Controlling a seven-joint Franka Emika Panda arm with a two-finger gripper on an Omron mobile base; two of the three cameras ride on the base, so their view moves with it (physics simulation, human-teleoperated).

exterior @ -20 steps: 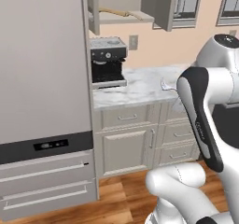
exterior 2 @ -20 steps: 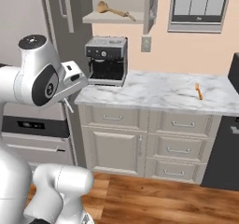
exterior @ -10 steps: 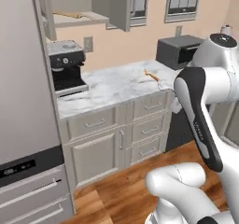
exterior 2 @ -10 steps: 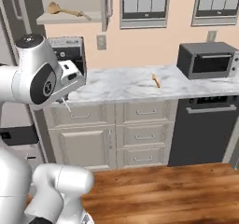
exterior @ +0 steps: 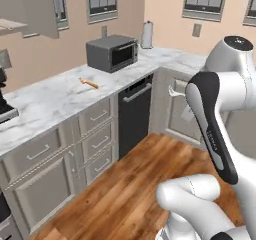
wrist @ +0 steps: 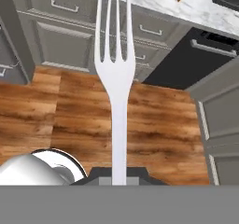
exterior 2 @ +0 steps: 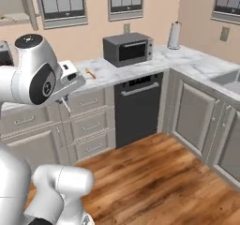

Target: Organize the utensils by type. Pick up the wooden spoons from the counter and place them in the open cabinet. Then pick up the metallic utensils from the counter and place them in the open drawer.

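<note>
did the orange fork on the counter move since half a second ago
No. The orange fork lies on the counter just left of the microwave, as before. The whole picture shifted because the base drove, not the fork.

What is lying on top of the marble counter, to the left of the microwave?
A slim orange fork lies flat on the counter, apart from the microwave. Any counter surface behind the microwave is hidden.
</note>
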